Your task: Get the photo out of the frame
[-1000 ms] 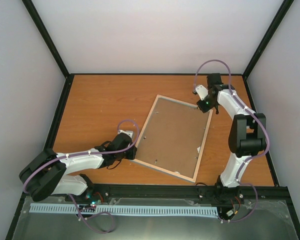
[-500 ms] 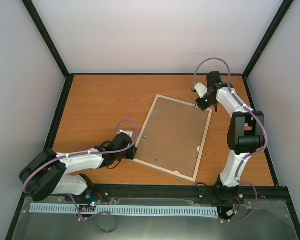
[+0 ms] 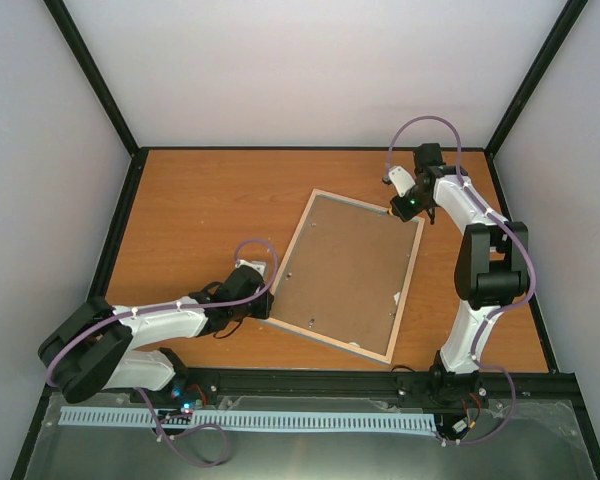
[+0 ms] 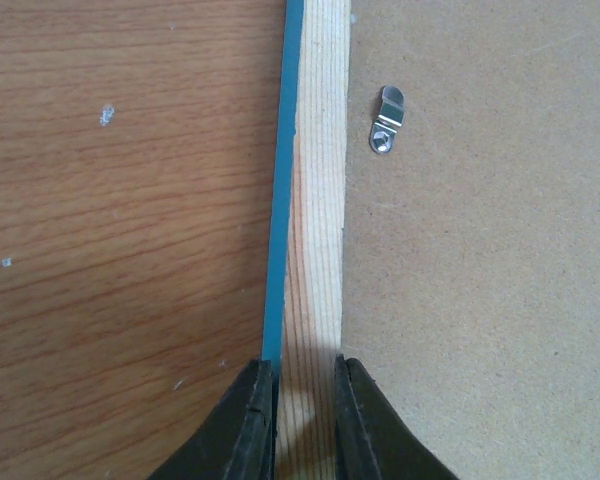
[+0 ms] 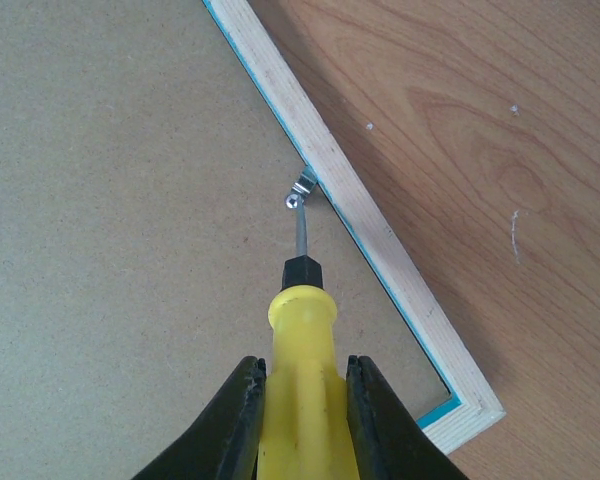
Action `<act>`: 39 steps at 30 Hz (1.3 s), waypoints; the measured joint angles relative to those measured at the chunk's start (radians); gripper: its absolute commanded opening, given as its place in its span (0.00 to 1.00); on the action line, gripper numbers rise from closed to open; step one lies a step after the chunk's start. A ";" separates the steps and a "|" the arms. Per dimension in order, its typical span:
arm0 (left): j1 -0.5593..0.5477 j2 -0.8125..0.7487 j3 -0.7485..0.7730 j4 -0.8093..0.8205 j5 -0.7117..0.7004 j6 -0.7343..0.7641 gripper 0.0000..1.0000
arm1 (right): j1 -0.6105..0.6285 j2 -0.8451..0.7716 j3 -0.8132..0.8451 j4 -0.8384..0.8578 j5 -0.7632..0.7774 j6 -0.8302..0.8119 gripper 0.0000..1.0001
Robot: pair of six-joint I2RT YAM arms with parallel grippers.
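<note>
Clip-turning step: our right gripper (image 5: 302, 398) is clamped on the screwdriver (image 5: 300, 325), tip at the clip (image 5: 301, 188) on the frame (image 5: 380, 235) rail just ahead; left gripper (image 4: 305, 402) pinches the left rail. Next we swing that clip aside w/o slipping; photo unseen, prob. under the backing board (image 5: 110, 200).

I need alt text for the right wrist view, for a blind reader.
The right claw grips a yellow-handled screwdriver, its tip at a metal clip on the frame edge. The frame lies face down, brown backing board up, on the wooden table.
</note>
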 measured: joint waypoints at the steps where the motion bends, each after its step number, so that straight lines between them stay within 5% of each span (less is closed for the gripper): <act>1: 0.000 0.000 0.000 0.000 0.000 0.000 0.01 | 0.000 0.000 0.000 0.000 0.000 0.000 0.03; 39: 0.000 0.000 0.000 0.000 0.000 0.000 0.01 | 0.029 0.013 0.009 -0.015 -0.045 -0.046 0.03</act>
